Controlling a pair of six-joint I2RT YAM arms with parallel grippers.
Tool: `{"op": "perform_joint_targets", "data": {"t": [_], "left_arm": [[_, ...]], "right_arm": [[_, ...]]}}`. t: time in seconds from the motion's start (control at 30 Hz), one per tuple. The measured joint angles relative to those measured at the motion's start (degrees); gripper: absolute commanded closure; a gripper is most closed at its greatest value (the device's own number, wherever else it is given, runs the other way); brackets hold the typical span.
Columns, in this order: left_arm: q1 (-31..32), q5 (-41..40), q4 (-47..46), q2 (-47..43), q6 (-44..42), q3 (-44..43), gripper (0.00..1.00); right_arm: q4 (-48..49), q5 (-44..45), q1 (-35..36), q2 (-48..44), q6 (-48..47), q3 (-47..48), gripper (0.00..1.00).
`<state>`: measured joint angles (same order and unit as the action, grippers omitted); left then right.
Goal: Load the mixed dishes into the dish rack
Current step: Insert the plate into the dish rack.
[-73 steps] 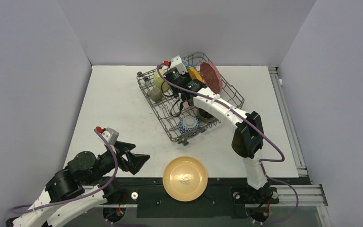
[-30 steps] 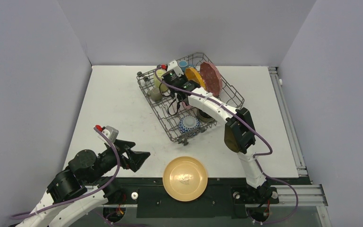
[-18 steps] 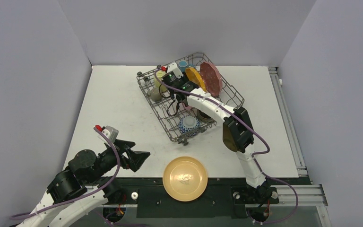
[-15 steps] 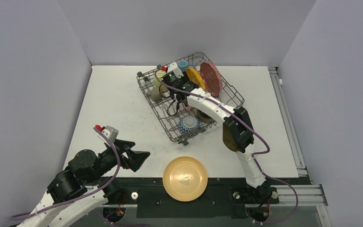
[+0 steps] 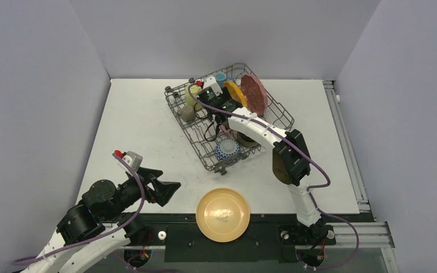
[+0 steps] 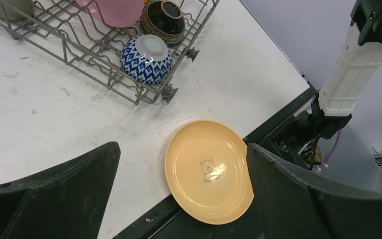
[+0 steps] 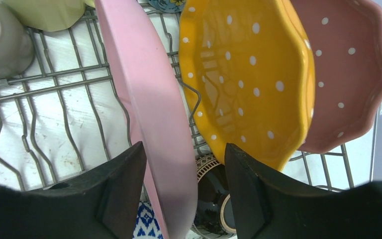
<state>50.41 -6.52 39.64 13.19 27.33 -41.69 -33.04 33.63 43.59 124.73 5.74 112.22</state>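
Note:
The grey wire dish rack (image 5: 285,117) stands at the back middle of the table. My right gripper (image 7: 184,149) hangs over it, open, its jaws astride the rim of a pink plate (image 7: 154,99) that stands on edge between the tines; the plate lies close to one finger and clear of the other. Beside it stand an orange dotted plate (image 7: 243,84) and a reddish dotted scalloped plate (image 7: 348,79). A tan plate (image 5: 223,214) lies flat at the table's front edge. My left gripper (image 6: 181,149) is open and empty, above and left of that plate.
Inside the rack sit a blue-white bowl (image 5: 227,151), a dark-brown bowl (image 5: 246,138), an olive mug (image 5: 188,114), a pale-yellow mug (image 5: 192,94) and a light-blue mug (image 5: 221,77). Part of the tan plate overhangs the black front rail (image 6: 179,224). Grey walls enclose the table.
My right gripper's jaws have spread apart off the pink plate, which stays standing in the rack, and that wrist has shifted slightly right. The left arm has not moved.

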Motion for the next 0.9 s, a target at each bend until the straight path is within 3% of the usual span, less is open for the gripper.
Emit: {"op": "perform_joint_targets", "data": {"t": [0.17,0.53,0.9], "left_arm": [[0.0,0.0,0.0,0.0,0.0,0.2,0.04],[-0.7,-0.3,0.0,0.7,0.1,0.2,0.04],[-0.8,-0.9,1.0,8.4,1.6,-0.2,0.04]], "right_arm": [[1.4,-1.7,0.4,-4.6,0.9,-3.5,0.38],[3.2,-2.6,4.0,-15.3,1.2,-8.9,0.38],[3.9,-1.2,9.7,-31.2,2.6,-21.5,0.38]]}}
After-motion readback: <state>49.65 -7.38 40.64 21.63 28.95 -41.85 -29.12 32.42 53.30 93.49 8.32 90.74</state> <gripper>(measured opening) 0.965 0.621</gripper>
